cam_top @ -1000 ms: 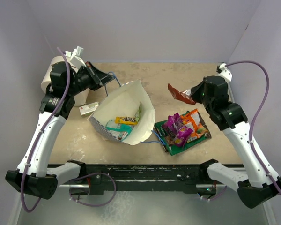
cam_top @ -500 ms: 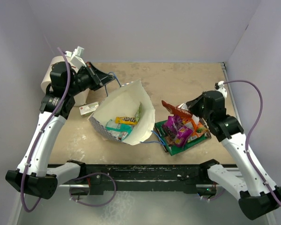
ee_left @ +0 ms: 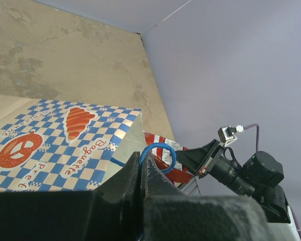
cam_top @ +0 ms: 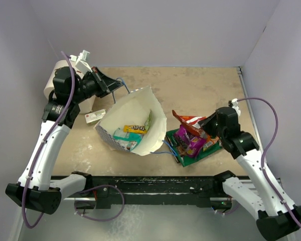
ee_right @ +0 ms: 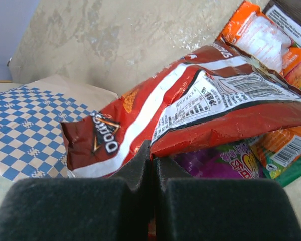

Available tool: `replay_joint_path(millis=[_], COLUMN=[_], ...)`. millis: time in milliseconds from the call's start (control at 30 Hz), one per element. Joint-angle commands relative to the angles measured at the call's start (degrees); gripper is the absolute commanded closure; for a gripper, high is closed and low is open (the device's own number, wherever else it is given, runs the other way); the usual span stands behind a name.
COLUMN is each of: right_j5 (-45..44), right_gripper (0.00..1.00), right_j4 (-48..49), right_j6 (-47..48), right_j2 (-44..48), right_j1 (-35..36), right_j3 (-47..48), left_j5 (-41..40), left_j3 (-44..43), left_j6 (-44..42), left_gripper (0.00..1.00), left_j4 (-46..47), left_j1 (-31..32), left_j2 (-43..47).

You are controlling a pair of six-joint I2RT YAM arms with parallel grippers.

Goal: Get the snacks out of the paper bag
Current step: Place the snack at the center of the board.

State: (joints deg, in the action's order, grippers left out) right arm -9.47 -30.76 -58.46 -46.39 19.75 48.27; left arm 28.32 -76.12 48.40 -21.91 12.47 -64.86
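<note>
From above: holds the paper bag (cam_top: 135, 106) tipped open at the worktop's (cam_top: 200, 88) left-centre, by its blue cord (cam_top: 121, 84), in the left gripper (cam_top: 114, 86). Shows a yellow packet (cam_top: 134, 129) and a teal packet (cam_top: 123, 135) not yet taken out. Carries a red packet (cam_top: 188, 121) in the right gripper (cam_top: 204, 125), low over the pile of snacks (cam_top: 193, 144) just right of the bag.

From the left wrist: jaws closed on the cord loop. Could slip off so thin a cord and let the bag's mouth sag shut.

From the right wrist: jaws pinched on the red packet's lower edge. Might slide off the slick heap on release, or nudge the pile toward the near worktop edge. Leaves open room behind the pile and toward the right wall (cam_top: 271, 75); little between pile and bag.
</note>
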Motion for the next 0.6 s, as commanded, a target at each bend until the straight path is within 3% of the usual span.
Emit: replay_joint_path(millis=[0,400,567], right_j5=[1.6,3.5,4.2], right_gripper=[0.99,0.95,0.89], right_j4=[-5.1,-6.9,-6.4], right_j6=[-3.1,-5.8,-4.9], right_j2=[2.9,6.1,5.5], right_j1=[-0.1,-0.1,-0.1], right_j3=[-2.0,-8.7,-12.5], left_j5=[1.3,2.7,2.9], left_j3=[0.3,0.3,0.3], left_j6=[-0.3,0.2,0.1], left_gripper=[1.0,1.0,1.0], left_j4=[3.0,3.7,3.1], left_j1=[0.3,0.3,0.3], left_j2=[1.8,1.4,1.7])
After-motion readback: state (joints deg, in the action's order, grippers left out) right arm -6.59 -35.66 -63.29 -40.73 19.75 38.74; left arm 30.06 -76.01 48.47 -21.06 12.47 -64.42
